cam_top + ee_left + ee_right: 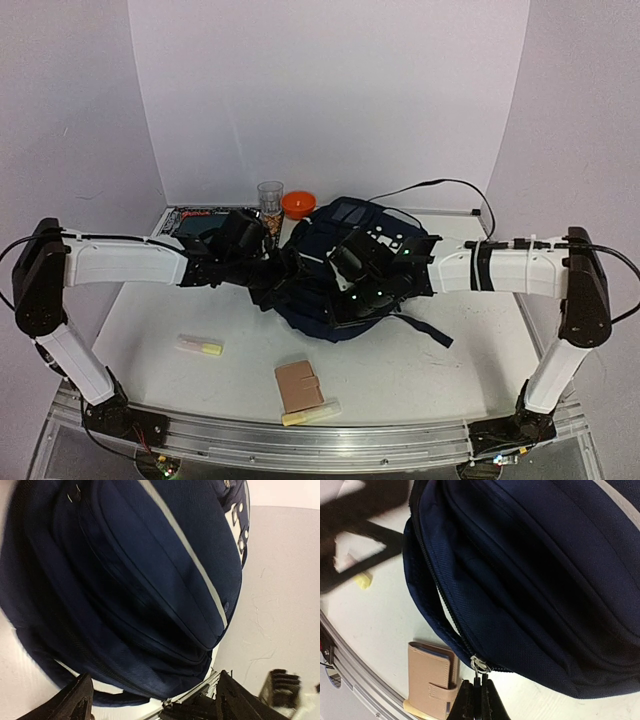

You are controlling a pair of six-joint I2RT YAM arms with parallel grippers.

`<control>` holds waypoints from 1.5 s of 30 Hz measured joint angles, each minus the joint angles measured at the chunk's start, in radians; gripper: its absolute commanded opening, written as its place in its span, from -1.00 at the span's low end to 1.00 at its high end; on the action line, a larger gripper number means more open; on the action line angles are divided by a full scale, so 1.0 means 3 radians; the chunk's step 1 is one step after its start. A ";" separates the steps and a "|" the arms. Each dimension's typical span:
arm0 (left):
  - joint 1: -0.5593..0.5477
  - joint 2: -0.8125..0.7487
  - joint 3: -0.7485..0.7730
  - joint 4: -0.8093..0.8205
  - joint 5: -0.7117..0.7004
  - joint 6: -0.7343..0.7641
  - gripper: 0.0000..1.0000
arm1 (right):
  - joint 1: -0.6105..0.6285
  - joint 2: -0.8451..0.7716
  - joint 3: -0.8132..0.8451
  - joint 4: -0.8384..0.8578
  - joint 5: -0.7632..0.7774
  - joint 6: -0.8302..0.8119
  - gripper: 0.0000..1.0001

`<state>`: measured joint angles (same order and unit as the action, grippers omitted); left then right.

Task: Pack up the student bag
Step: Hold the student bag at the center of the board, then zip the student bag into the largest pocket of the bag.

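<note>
The student bag is a large navy backpack lying in the middle of the table. In the left wrist view the bag and its thin white stripe fill the picture. My left gripper is open beside the bag, its dark fingers spread wide with nothing between them. From above, the left gripper sits at the bag's left edge. My right gripper is shut on the bag's metal zipper pull at the bag's lower edge. The zipper is partly open to the left of the pull.
A tan wallet and a yellow marker lie near the front edge. A yellow highlighter lies front left. A glass cup, an orange bowl and a flat tablet-like thing stand at the back. A black cable runs behind the bag.
</note>
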<state>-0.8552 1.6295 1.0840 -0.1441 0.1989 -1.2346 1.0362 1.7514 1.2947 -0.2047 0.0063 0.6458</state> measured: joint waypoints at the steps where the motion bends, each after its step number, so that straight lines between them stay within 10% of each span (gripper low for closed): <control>1: -0.0035 0.0050 0.0000 0.0046 0.0000 -0.0043 0.58 | 0.0006 0.0017 0.0024 0.0006 -0.0007 -0.0011 -1.00; 5: -0.0126 0.0251 -0.0034 0.0246 0.0000 -0.0186 0.20 | 0.0012 0.0037 0.0057 0.0004 -0.0013 -0.0054 -1.00; 11: -0.0121 0.0457 -0.0037 0.0394 0.0029 -0.0261 -0.97 | 0.0011 0.0042 0.0058 -0.0037 0.0014 -0.0131 -1.00; 23: -0.0185 0.0319 -0.0150 0.0546 0.0022 -0.0209 -1.00 | -0.0323 -0.0520 -0.0464 -0.0241 0.0158 -0.0354 -1.00; 45: -0.0076 -0.0068 -0.0013 0.0506 0.0318 0.0021 -1.00 | -0.1194 -0.1134 -0.0762 0.0077 -0.1221 -0.0729 -1.00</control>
<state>-0.8780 1.6092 1.0800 0.0076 0.2944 -1.2284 0.6779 1.4112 1.0660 -0.1817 -0.3600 0.4271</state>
